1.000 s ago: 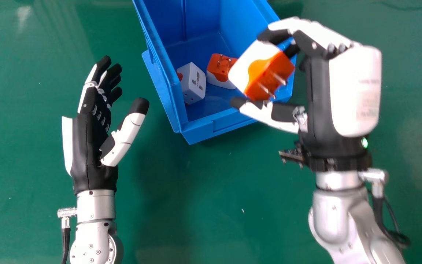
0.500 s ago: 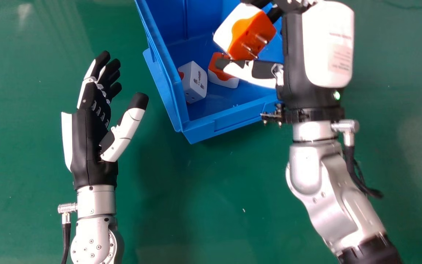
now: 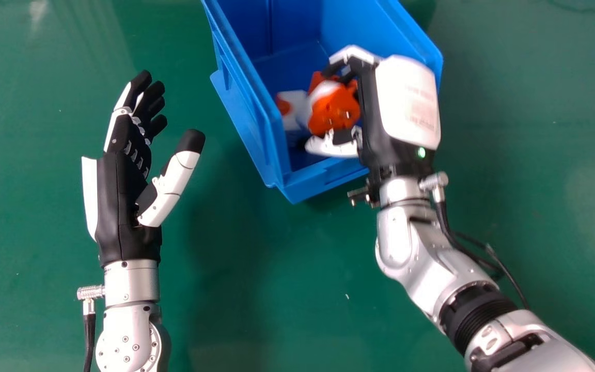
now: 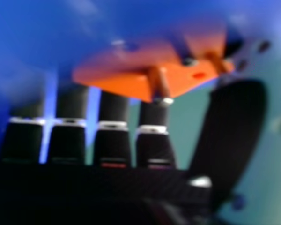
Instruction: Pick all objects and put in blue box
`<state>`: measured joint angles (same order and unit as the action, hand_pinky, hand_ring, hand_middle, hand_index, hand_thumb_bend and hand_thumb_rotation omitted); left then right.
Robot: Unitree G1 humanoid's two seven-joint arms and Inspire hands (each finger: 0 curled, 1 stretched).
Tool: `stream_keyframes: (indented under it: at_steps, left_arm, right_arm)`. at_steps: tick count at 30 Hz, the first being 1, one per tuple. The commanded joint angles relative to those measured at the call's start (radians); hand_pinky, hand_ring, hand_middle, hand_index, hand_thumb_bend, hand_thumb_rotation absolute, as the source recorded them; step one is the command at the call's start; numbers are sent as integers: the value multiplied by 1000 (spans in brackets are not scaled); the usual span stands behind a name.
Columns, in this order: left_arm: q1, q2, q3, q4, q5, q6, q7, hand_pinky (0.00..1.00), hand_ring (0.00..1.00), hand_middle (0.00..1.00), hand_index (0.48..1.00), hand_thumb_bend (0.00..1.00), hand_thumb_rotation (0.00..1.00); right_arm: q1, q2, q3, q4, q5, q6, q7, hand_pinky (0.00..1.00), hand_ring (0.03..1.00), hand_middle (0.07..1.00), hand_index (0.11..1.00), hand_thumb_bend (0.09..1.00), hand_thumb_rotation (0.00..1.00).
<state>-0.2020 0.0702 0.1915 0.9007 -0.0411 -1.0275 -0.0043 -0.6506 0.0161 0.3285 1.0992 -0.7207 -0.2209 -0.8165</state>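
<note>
At the top centre of the head view, the blue box [image 3: 339, 178] stands on the green table [image 3: 287, 268], with a white plug adapter [image 3: 292, 98] and an orange-and-white one [image 3: 317, 78] in its near part. Over them, the right robot hand [image 3: 406, 103] grips another orange-and-white adapter [image 3: 341, 109] between fingers and thumb. Compared with the previous frame, that hand and its adapter are lower in the frame. The left robot hand [image 3: 122, 191] is open at left.
</note>
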Motion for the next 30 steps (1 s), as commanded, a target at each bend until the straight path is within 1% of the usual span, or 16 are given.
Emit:
stream_keyframes:
  at_steps: [1,4,8,11,13,15,17,19,22,23,24,25,27,28,29,30]
  left_arm:
    - [-9,3,-4,0,-4,-27,-10,865,874,868,870,828,529]
    - [-7,4,-2,4,1,-30,-9,865,873,867,870,828,527]
    - [-3,2,1,2,-6,-33,-13,865,873,867,870,826,526]
    - [-3,5,2,6,5,-37,-3,866,874,868,870,825,524]
    - [-3,7,1,8,8,-37,-2,864,873,868,870,825,524]
    - [-4,4,0,7,2,-34,-6,864,873,868,870,825,524]
    - [-4,4,0,6,4,-31,-3,863,872,868,870,824,525]
    - [-5,4,0,7,2,-29,-6,861,871,867,869,822,524]
    - [-5,6,1,7,1,-28,-6,860,870,867,869,823,523]
    - [-5,7,2,7,2,-28,-5,859,869,867,868,822,521]
    - [-5,8,2,7,6,-28,-2,859,869,867,868,822,521]
    - [-5,8,1,8,7,-30,-1,860,869,867,868,825,521]
    - [-6,10,1,11,7,-35,-2,860,869,867,868,825,521]
    - [-6,10,1,12,6,-36,-4,860,869,867,868,824,522]
    - [-6,9,1,11,3,-35,-5,860,869,867,868,824,522]
    - [-6,9,1,11,3,-35,-4,860,868,866,868,823,523]
  right_arm:
    - [-46,0,8,51,13,-19,-37,305,410,501,564,489,0]
    - [-62,2,23,95,21,-34,-56,305,412,501,564,489,0]
    - [-76,1,39,121,27,-60,-81,304,413,501,565,489,0]
    - [-81,2,45,124,31,-72,-99,305,414,502,566,489,0]
    - [-83,2,45,122,36,-76,-104,305,415,503,564,489,0]
    - [-85,1,45,119,39,-80,-110,305,415,503,564,489,0]
    - [-86,-1,48,115,37,-80,-118,306,416,503,563,489,0]
    - [-86,-7,54,110,35,-90,-115,307,417,504,563,489,0]
    - [-82,-25,76,93,26,-104,-62,305,420,512,561,489,0]
    - [-82,-32,84,88,23,-108,-45,347,464,555,548,494,24]
    - [-80,-39,92,79,21,-109,-21,347,464,555,548,494,24]
    - [-78,-45,97,71,21,-110,0,408,524,611,603,545,50]
    - [-73,-56,108,47,19,-100,38,408,524,611,603,545,50]
    - [-67,-62,113,28,15,-93,47,478,596,675,666,593,107]
    - [-61,-67,118,8,12,-88,52,478,596,675,666,593,107]
    - [-52,-74,123,-15,8,-86,53,547,669,740,732,640,185]
